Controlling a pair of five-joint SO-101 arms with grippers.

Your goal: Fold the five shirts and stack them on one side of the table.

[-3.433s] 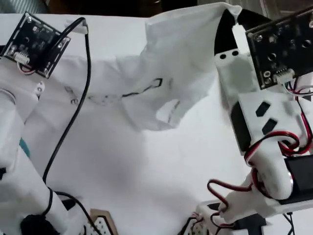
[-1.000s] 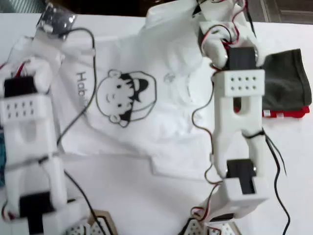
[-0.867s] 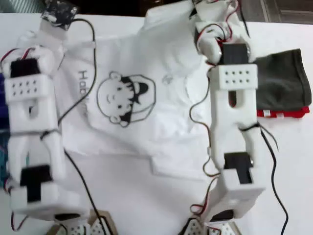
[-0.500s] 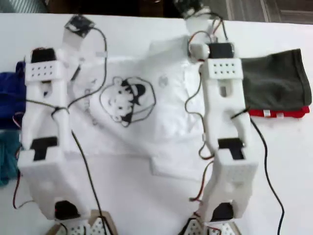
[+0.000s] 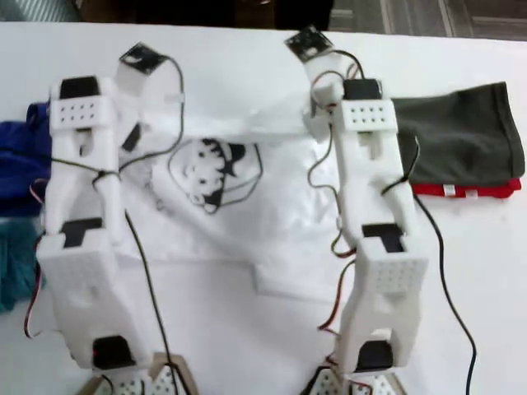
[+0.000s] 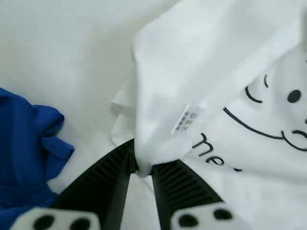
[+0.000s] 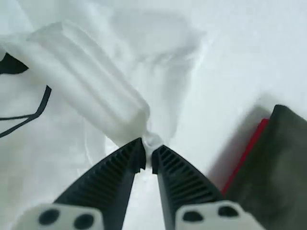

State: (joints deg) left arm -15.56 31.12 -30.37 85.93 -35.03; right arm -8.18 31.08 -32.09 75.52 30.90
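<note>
Stacked at 3 o'clock: dark shirt [image 5: 461, 136], red shirt [image 5: 473, 191]; left pincer [image 6: 141, 168], right pincer [image 7: 147, 154] clamp white shirt [image 5: 247, 202] mid-fold; blue shirt [image 5: 20, 156], teal cloth [image 5: 11, 263] pending.

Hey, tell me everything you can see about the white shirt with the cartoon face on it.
The white shirt is thin, soft-looking fabric printed with a black-outline cartoon face. It lies wrinkled on the table between the arms. Its far edge is raised in a folded band across the top of the face. The left gripper pinches one end of that band, the right gripper the other. A small label shows near the left end.
</note>
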